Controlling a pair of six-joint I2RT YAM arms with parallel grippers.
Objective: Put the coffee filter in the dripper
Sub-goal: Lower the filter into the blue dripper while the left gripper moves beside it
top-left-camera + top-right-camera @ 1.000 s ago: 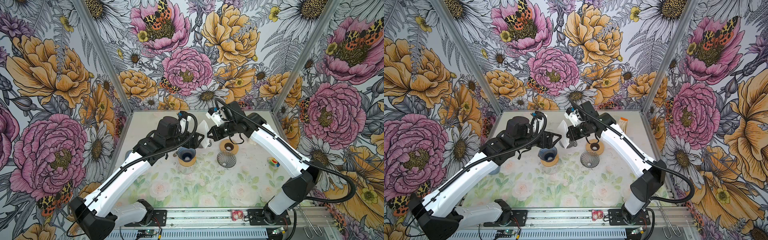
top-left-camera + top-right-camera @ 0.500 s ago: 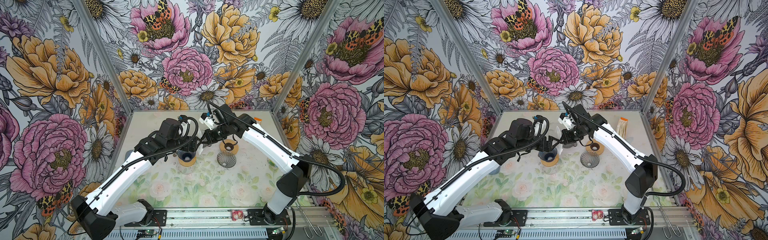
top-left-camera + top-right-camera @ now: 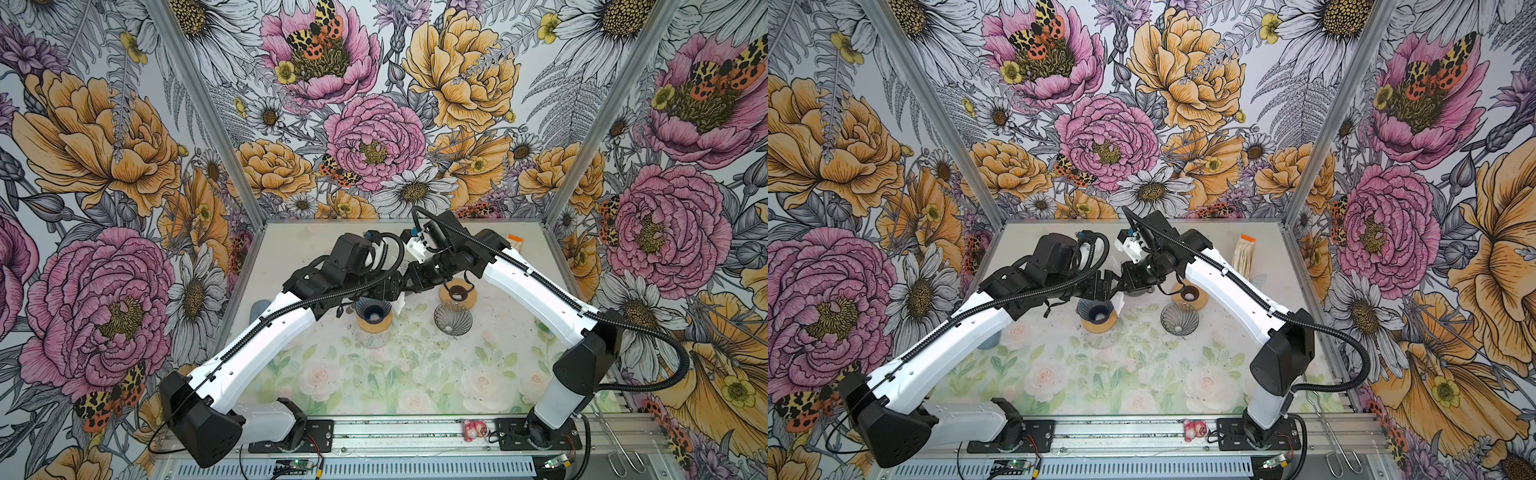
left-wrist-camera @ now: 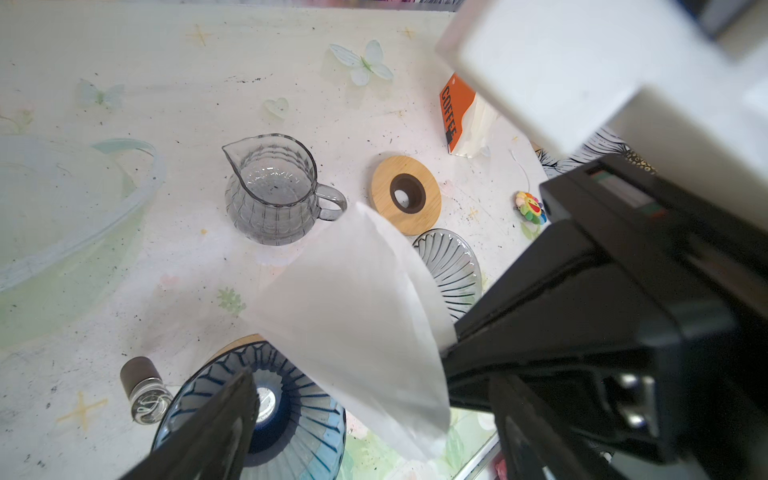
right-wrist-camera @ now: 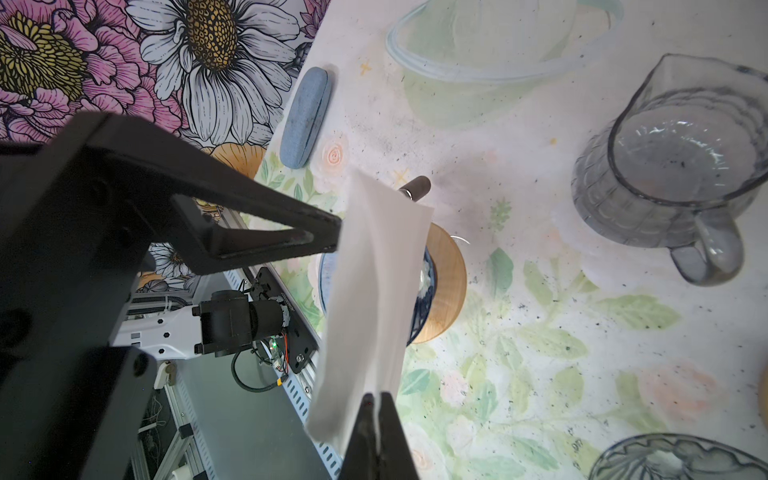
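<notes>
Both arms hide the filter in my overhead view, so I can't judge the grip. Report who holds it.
Observer: The right wrist view shows the right gripper with its jaws shut on an edge of the coffee filter.
Operator: Give me the left one.
Observer: In the left wrist view the left gripper has its jaws wide apart, one on either side of the filter.
Operator: State where the filter hangs.
Observer: It hangs over the rim of the blue dripper and is not seated. The dripper's cone is bare.

Robot lab test booth: floral-print walls (image 3: 374,137), aluminium mounting rail (image 3: 399,434).
</notes>
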